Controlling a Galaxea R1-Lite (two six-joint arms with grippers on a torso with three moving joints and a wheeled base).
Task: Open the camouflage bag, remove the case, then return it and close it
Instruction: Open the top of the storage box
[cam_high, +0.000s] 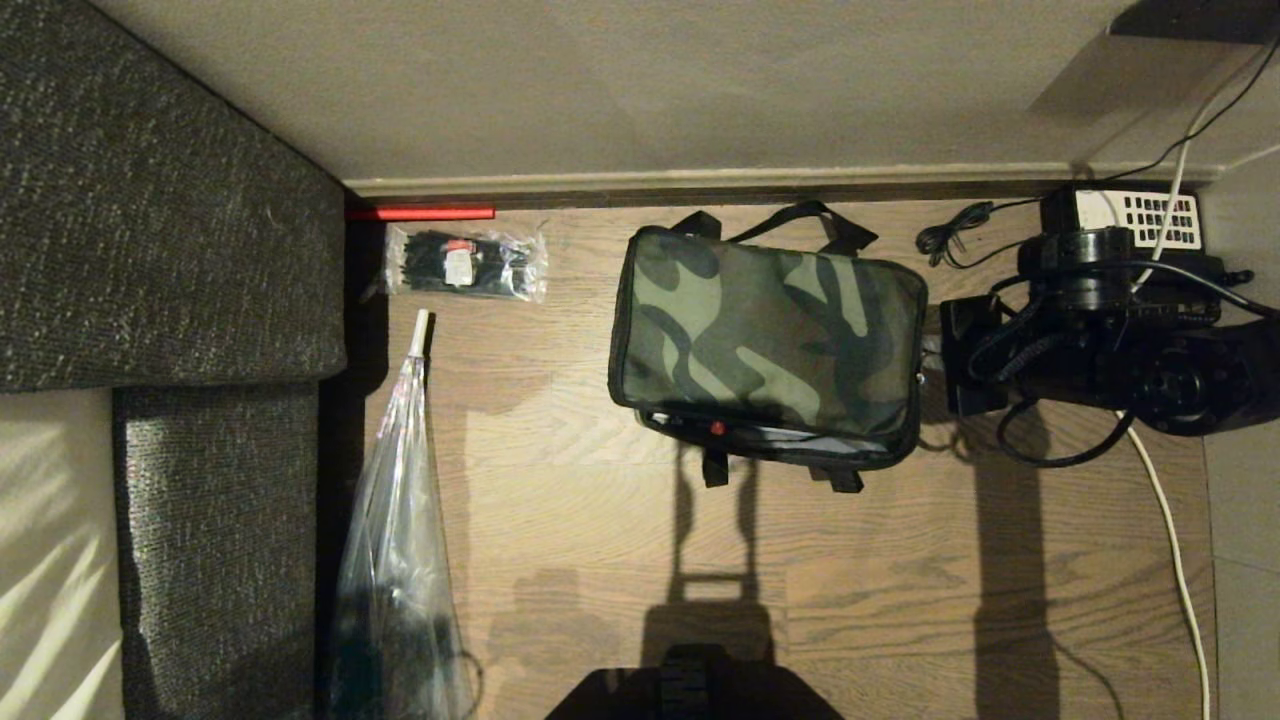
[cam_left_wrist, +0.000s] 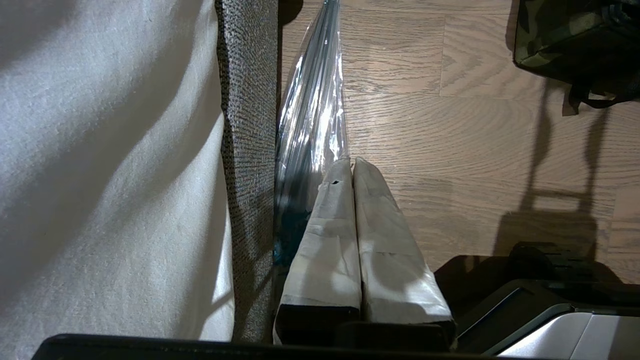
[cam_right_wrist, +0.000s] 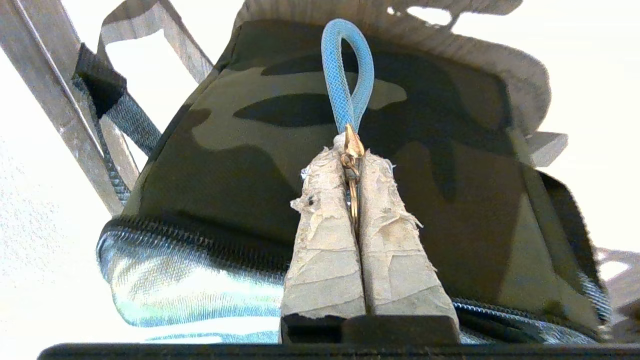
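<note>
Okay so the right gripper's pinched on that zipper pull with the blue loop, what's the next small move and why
Probably draw the zipper pull along the zipper track. The right gripper is shut on the pull at the right end of the camouflage bag, whose lid lies flat, so the case cannot come out yet. The left gripper hangs idle beside the sofa.

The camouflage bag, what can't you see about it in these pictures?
- Inside the camouflage bag: hidden by its lid in the head view; only a red button peeks out.
- Zipper slider: in the right wrist view the right gripper, shut on the brass pull with its blue loop, covers it.
- Most of the bag: cut off by the left wrist view's edge.
</note>
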